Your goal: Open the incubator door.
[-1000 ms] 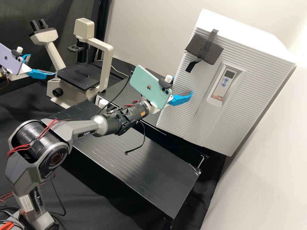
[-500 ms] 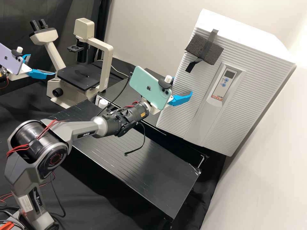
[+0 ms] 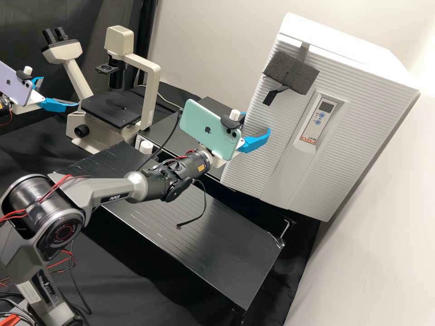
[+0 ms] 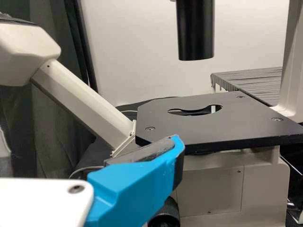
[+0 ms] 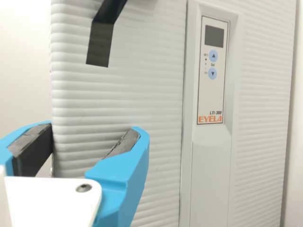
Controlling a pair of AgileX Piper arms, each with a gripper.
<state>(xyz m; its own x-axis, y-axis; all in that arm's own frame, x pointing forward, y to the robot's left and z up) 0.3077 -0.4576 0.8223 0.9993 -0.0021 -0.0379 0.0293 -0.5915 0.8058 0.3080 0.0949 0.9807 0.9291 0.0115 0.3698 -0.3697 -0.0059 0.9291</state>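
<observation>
White ribbed incubator door point(image 3: 253, 172): is slightly opened
Right gripper point(image 3: 257, 123): fingers are spread wide around door's edge
Left gripper point(image 3: 60, 92): fingers are spread

High view: a fixed camera stands well back, off the arms, facing forward and down at a middling slant over the counter point(image 3: 235, 262), the microscope point(image 3: 152, 97) and the incubator point(image 3: 263, 176). Left wrist view: from close range, facing slightly down across the stage point(image 4: 175, 125) of the microscope, which the high view shares. Right wrist view: near the incubator, facing its front and control panel point(image 5: 213, 92), both shared with the high view.
</observation>
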